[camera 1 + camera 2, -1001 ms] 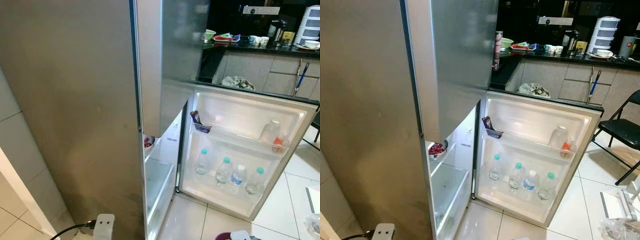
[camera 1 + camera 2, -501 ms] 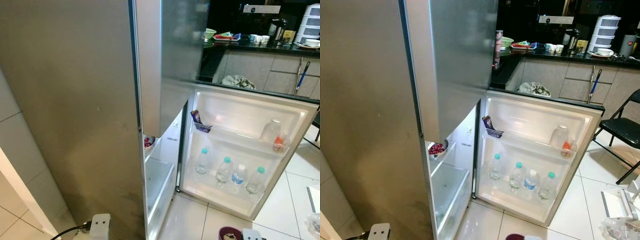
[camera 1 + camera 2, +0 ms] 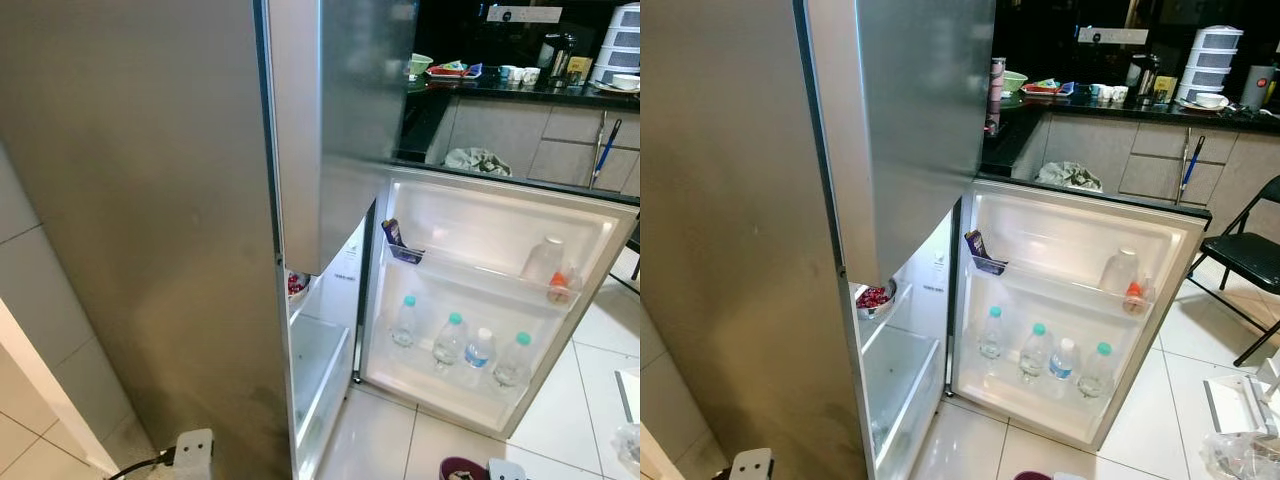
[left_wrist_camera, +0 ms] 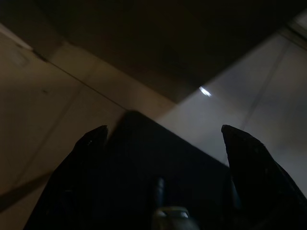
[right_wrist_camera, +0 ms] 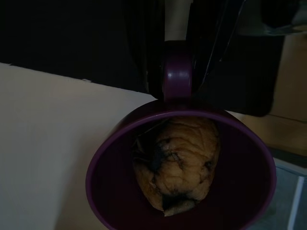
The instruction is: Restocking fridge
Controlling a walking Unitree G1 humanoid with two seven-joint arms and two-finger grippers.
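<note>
We see our left gripper (image 4: 160,143) as two black fingers (image 4: 86,148) with angled, pointed tips and a wide black body between them. A small grey metal part sits low on this body. A white block (image 3: 193,452) carries a black cable.

Home kitchen: tall steel fridge (image 3: 740,250) w/ lower door (image 3: 1080,310) open, water bottles (image 3: 1044,356) in door rack, dark counter (image 3: 1120,105) w/ cups, bowls & kettle (image 3: 1140,75), white tiled floor (image 3: 970,450), folding chair (image 3: 1245,260).
</note>
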